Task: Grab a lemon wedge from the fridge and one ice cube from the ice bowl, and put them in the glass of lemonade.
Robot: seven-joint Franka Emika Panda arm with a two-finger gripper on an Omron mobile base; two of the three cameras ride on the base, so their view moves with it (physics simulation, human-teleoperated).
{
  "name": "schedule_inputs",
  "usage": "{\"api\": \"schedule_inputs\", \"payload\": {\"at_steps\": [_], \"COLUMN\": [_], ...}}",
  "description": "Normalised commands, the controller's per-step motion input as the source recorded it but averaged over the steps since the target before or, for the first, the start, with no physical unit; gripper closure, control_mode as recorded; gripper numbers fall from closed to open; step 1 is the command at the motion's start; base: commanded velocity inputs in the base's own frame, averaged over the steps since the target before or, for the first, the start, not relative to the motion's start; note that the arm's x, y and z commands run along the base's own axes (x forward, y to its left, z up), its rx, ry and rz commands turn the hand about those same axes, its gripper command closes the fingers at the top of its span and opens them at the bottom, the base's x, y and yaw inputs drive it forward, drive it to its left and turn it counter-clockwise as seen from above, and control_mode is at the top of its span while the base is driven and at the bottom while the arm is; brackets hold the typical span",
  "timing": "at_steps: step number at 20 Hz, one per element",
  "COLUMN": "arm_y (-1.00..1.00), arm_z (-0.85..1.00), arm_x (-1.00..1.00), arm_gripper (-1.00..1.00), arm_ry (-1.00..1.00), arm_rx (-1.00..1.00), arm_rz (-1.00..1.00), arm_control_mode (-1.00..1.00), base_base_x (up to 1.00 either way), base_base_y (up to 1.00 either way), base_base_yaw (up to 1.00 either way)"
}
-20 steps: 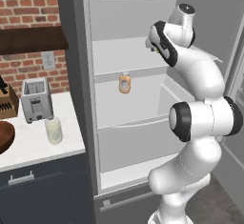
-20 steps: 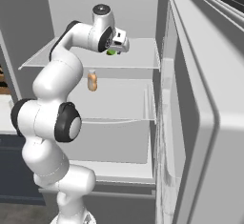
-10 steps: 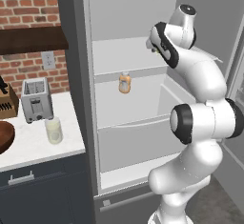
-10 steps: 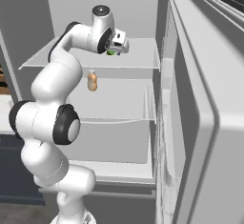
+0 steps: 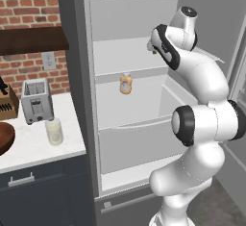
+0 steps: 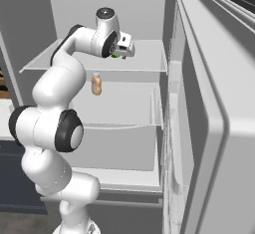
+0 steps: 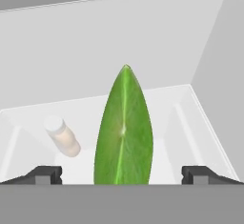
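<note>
I have the fridge (image 5: 139,76) standing open, with the counter (image 5: 33,145) to its left. On the counter the toaster (image 5: 36,101) stands at the back, the glass of lemonade (image 5: 54,131) just in front of it, and the ice bowl (image 5: 5,138) further left at the edge. Inside the fridge, my claw (image 6: 123,49) sits over the upper shelf (image 6: 149,61); the lemon wedge (image 7: 124,127) lies between its fingers (image 7: 45,174). A small bottle (image 6: 96,84) stands on the shelf below.
</note>
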Motion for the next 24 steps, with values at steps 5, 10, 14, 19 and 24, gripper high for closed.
{"api": "schedule_inputs", "payload": {"at_steps": [5,10,14,19,24], "arm_y": [0.00,0.00,0.00,0.00,0.00], "arm_z": [-0.01,-0.01,0.00,-0.02,0.00], "arm_x": [0.00,0.00,0.00,-0.02,-0.75], "arm_gripper": [-1.00,1.00,1.00,1.00,1.00], "arm_ry": [0.01,0.04,0.02,0.02,-0.01], "arm_rx": [0.00,0.00,0.00,0.00,0.00], "arm_rz": [0.00,0.00,0.00,0.00,0.00], "arm_control_mode": [-1.00,-1.00,-1.00,-1.00,-1.00], "base_base_x": [0.00,0.00,0.00,0.00,0.00], "base_base_y": [0.00,0.00,0.00,0.00,0.00], "base_base_yaw": [0.00,0.00,0.00,0.00,0.00]}}
